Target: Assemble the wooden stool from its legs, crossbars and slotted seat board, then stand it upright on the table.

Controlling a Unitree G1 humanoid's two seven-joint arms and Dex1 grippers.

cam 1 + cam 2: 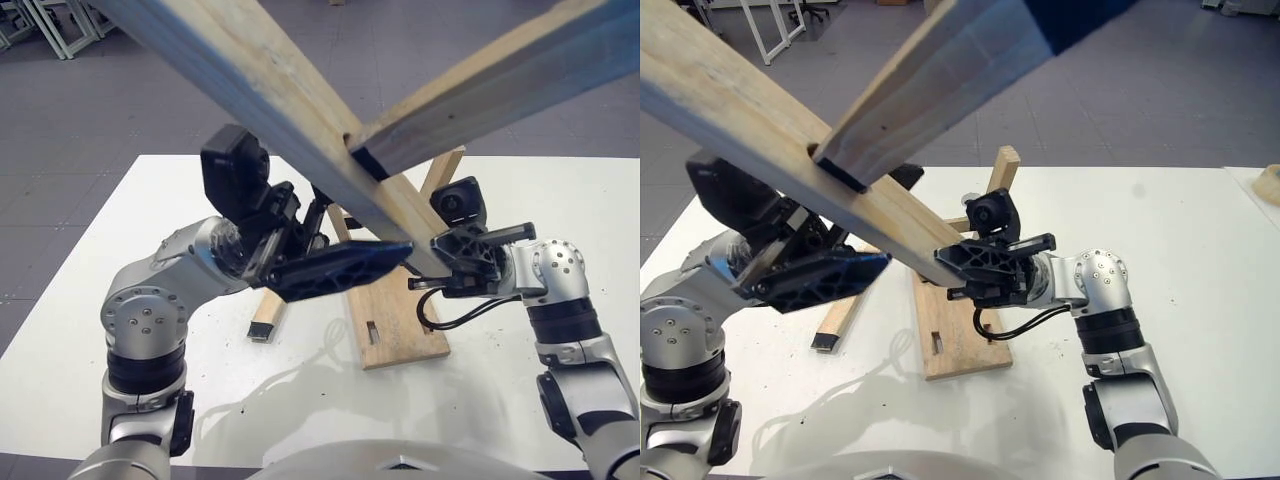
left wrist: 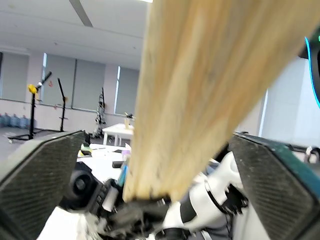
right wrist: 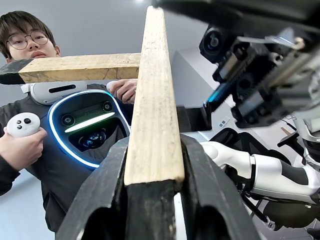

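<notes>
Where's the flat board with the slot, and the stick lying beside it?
seat board (image 1: 398, 328), left eye view, bare face beside its slot.
loose stick (image 1: 268, 310), left eye view, its wooden top face.

The leg (image 1: 270, 90) is pale yellow wood with fine straight grain. The crossbar (image 1: 500, 90) is the same wood, greyer in shade, with black ends. The board (image 1: 395, 325) is warmer tan with dark slots. The second leg (image 1: 267, 318), to its left, has a black tip. The table (image 1: 90, 300) is white. The left gripper (image 1: 350, 265) and right gripper (image 1: 975, 262) are black, and the left's pads (image 2: 40, 175) are finely dotted.
</notes>
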